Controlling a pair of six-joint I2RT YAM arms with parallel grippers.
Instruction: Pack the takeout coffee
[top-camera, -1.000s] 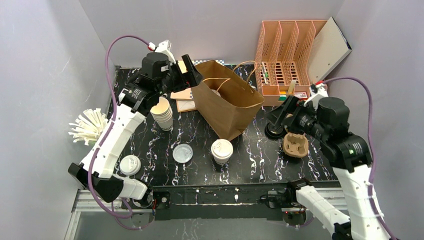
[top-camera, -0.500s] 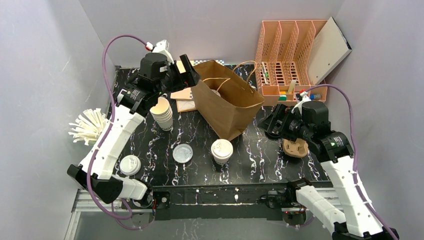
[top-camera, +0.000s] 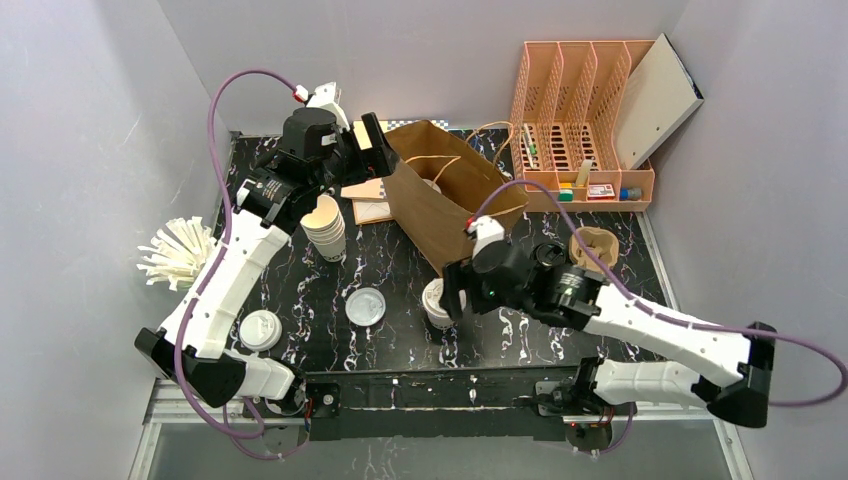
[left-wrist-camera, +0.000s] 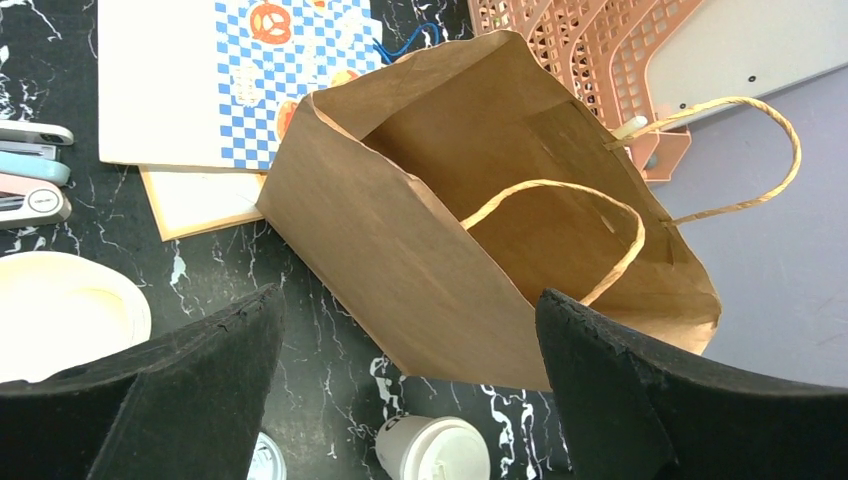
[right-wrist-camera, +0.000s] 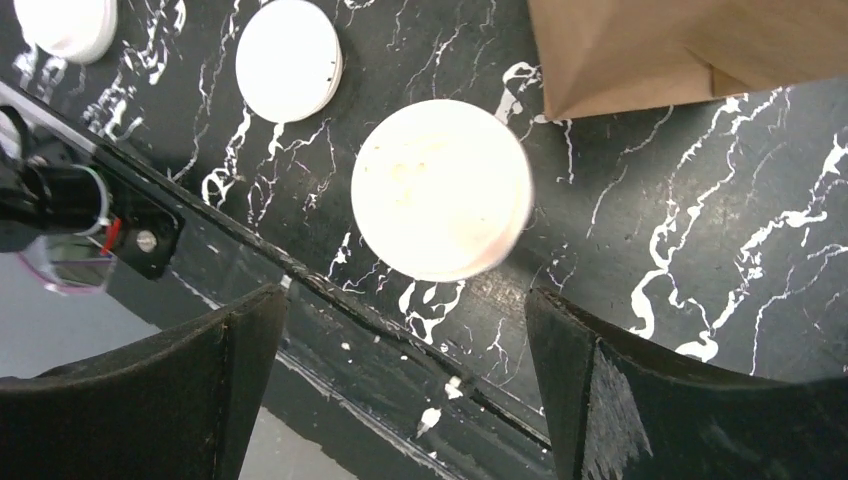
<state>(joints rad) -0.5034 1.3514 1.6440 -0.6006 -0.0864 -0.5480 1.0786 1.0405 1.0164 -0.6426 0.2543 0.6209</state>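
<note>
"Where is the right end effector (right-wrist-camera: 405, 300)?"

"Above the cream cup (right-wrist-camera: 441, 188) with the white lid. Its jaws are spread wide and hold nothing. The cup stands upright on the worktop (top-camera: 390, 260), just beside the brown paper bag (left-wrist-camera: 480, 240)."

"And the left end effector (left-wrist-camera: 410, 295)?"

"Also wide open and empty, raised near the bag's open mouth. A short stack of white lids sits by the left arm's base."
</note>
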